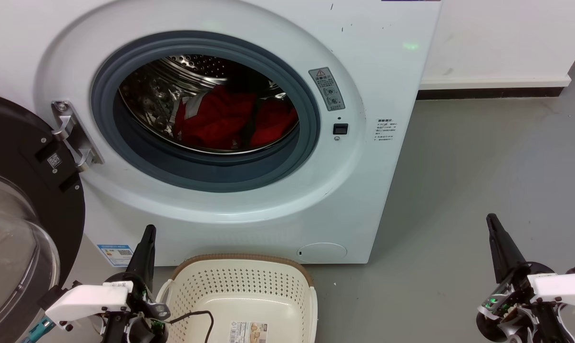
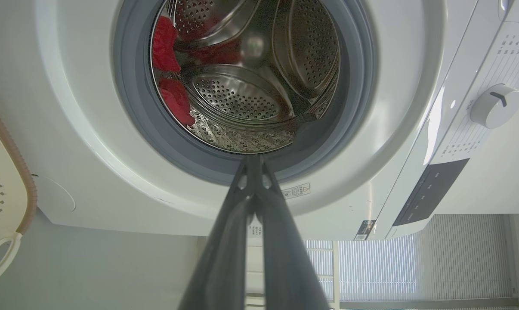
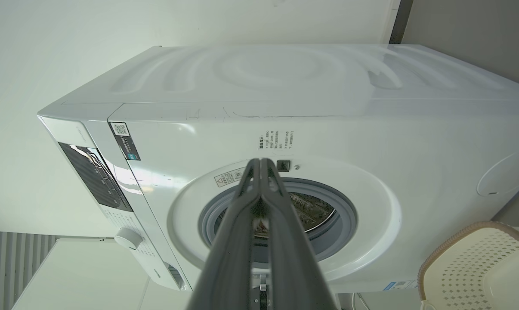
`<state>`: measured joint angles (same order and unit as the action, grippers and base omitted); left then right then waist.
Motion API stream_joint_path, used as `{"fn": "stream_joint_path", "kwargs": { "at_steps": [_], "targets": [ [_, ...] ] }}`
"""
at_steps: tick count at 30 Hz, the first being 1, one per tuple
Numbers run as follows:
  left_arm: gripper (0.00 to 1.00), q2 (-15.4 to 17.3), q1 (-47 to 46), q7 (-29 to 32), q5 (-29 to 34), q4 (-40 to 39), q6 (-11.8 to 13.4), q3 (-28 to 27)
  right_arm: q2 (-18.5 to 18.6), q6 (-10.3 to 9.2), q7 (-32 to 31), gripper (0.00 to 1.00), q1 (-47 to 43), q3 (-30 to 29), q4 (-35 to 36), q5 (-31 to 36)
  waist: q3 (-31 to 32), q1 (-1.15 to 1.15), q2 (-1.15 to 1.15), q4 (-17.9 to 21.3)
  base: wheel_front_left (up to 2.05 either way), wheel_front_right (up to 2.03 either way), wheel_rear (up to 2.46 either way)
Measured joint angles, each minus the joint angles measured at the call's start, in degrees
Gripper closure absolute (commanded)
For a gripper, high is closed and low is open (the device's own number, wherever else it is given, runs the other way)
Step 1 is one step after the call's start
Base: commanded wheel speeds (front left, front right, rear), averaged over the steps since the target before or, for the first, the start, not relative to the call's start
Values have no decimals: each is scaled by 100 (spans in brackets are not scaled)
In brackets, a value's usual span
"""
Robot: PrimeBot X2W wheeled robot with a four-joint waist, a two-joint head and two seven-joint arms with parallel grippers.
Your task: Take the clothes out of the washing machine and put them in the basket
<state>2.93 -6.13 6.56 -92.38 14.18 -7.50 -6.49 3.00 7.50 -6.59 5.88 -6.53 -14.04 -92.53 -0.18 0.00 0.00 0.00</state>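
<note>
Floor (image 1: 483, 181) is showing smooth matte grey and running back to the wall (image 1: 502, 38). Wall is reading plain white with a few faint scuffs. White skirting ledge with a dark strip (image 1: 492, 93) under it is running along the joint. Light is falling soft and even. In the left wrist view a pale slatted blind (image 2: 414, 267) is glowing bright. In the right wrist view the blind's slats are showing grey beside a flat white panel (image 3: 83, 275).

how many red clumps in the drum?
2: larger red clump left of centre in the drum, smaller red clump right of it. More may lie hidden beneath.
</note>
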Motion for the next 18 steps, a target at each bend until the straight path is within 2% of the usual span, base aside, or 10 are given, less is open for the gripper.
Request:
{"fn": "stream_joint_path", "kwargs": {
  "at_steps": [18],
  "targets": [
    [100,0,0,0,0,0,0,0,0,0,0,100,0,1,0,0,0,0,0,0,0,0,0]
  ]
}}
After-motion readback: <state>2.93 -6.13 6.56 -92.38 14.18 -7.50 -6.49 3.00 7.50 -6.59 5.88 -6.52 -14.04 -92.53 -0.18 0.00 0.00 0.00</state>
